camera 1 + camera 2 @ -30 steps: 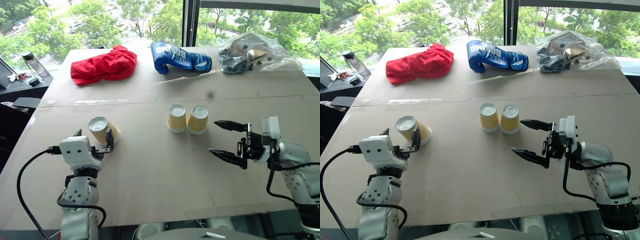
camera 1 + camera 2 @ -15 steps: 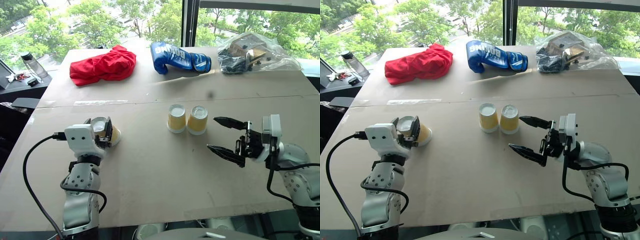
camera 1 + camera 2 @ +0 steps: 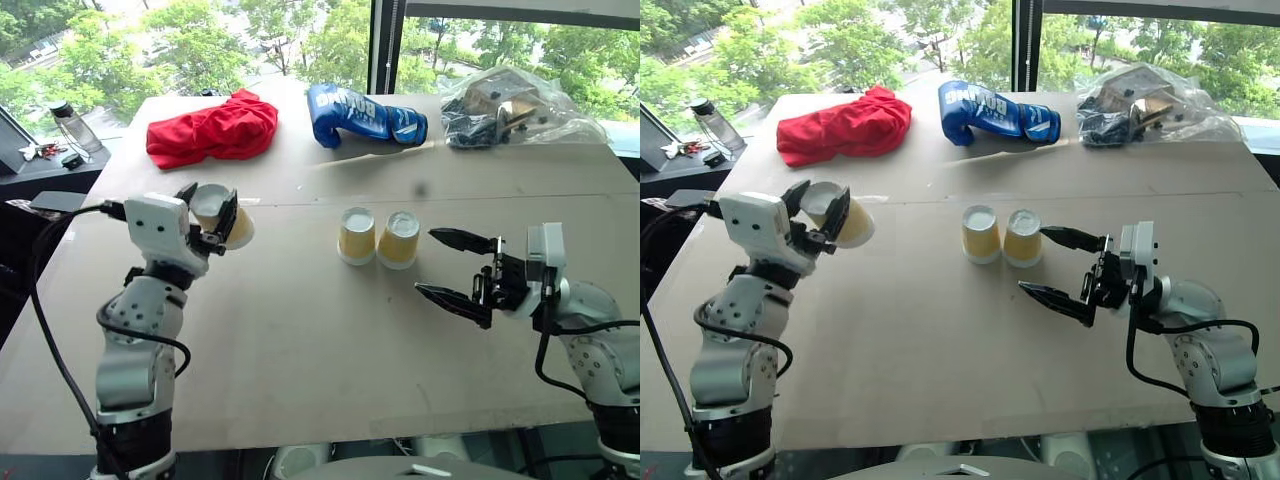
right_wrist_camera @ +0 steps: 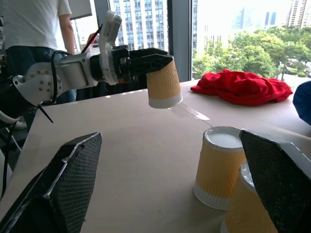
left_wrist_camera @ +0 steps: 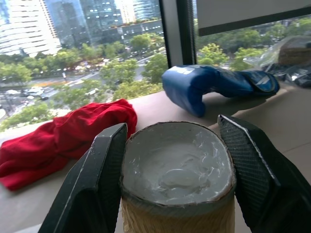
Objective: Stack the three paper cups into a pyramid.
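Spanning the whole scene: the worktop (image 3: 300,330), a tan board under a window.
Far edge clutter: a red cloth (image 3: 213,128), a blue boxing glove (image 3: 365,115) and a clear plastic bag (image 3: 525,108) lie along the back, well apart from the work.
Left arm: the left end effector (image 3: 212,214) is clamped on one paper cup (image 3: 226,220), carried clear of the worktop and tilted.
Right arm: the right end effector (image 3: 458,268) hangs just right of the base row, its fingers spread wide with nothing between them.
Base row: two paper cups stand upside down mid-worktop, the left base cup (image 3: 356,236) and the right base cup (image 3: 399,240), side by side and touching or nearly so.
Pyramid: not yet built; its top piece is in the air, well to the left of the base row.
Step in hand: judged as carrying the third cup across to the pair.
Doing it well: level the cup so its wide rim faces down, centre it over the seam between the two bases, lower it gently, and release only once it rests on both; a sideways nudge could scatter the light cups.
Left wrist view: shows the held cup's white recessed base end-on between the two fingers (image 5: 99,174), gripped on its ribbed sides.
Right wrist view: shows from the side that the held cup hangs above the worktop, plus a person (image 4: 36,29) standing behind the left arm.
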You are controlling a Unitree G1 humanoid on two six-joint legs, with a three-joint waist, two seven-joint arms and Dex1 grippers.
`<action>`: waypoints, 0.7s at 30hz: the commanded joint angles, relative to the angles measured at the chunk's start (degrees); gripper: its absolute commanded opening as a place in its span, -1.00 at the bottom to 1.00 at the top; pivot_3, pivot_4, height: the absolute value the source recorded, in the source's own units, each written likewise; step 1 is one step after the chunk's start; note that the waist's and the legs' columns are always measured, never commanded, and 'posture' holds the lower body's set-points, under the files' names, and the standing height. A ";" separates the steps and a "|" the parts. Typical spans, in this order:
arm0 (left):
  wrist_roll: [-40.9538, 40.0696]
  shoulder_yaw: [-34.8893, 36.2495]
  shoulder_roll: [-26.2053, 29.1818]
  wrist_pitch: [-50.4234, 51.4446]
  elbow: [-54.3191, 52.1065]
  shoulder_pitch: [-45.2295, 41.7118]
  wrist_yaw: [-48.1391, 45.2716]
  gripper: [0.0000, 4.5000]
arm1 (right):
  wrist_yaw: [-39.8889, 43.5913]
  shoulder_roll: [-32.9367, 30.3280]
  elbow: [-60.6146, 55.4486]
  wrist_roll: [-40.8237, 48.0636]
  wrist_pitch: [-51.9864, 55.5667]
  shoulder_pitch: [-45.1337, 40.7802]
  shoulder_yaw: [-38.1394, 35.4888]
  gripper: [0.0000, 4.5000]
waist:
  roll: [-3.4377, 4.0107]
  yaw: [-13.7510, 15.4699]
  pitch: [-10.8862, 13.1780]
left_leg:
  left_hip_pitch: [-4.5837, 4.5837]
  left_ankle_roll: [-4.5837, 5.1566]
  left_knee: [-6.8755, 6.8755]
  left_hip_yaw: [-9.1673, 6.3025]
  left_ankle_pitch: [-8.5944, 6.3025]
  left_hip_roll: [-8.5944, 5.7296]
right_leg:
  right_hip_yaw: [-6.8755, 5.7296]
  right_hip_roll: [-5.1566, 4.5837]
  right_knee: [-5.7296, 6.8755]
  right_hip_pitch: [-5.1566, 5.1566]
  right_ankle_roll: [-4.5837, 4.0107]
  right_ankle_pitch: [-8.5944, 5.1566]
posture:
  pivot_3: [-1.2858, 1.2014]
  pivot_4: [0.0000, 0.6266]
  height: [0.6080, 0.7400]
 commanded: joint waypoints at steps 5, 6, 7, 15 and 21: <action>-9.00 -11.61 4.95 7.98 11.83 -24.50 -22.94 0.07 | 1.11 -1.97 0.72 0.11 -2.89 2.48 -5.76 1.00 | -0.11 0.68 0.08 | -0.15 -0.14 0.16 -0.21 0.09 -0.02 | -0.24 0.34 0.03 0.01 0.01 0.00 | 0.03 -0.52 0.96; -8.80 -13.11 3.74 7.46 14.74 -28.30 -24.85 0.07 | 0.77 -1.88 0.44 0.18 -2.93 2.61 -5.94 1.00 | -0.11 0.61 0.08 | -0.11 -0.14 0.16 -0.14 0.09 -0.02 | -0.16 0.37 0.04 0.02 0.02 0.00 | 0.03 -0.52 0.96; -8.53 -14.39 2.60 6.94 17.29 -31.40 -26.45 0.07 | 0.42 -1.80 0.12 0.23 -2.99 2.75 -6.05 1.00 | -0.11 0.43 0.08 | -0.11 -0.13 0.17 -0.13 0.08 -0.01 | -0.14 0.40 0.00 0.03 0.03 0.01 | 0.03 -0.52 0.96; -6.89 -20.65 -2.54 6.61 28.76 -41.58 -37.62 0.07 | -2.97 -1.23 -2.95 0.25 -3.35 5.81 -7.74 1.00 | -0.08 -0.70 0.11 | -0.03 -0.13 0.17 0.01 0.09 0.11 | 0.08 0.59 0.10 -0.02 0.09 0.03 | 0.03 -0.52 0.96; -2.37 -23.89 -4.76 1.89 34.22 -42.16 -40.66 0.07 | -4.03 -0.48 -5.25 0.47 -4.24 10.36 -8.33 1.00 | -0.08 -0.06 0.12 | -0.02 0.04 0.19 -0.01 -0.01 0.13 | 0.07 0.61 0.21 -0.04 0.08 0.02 | 0.03 -0.52 0.96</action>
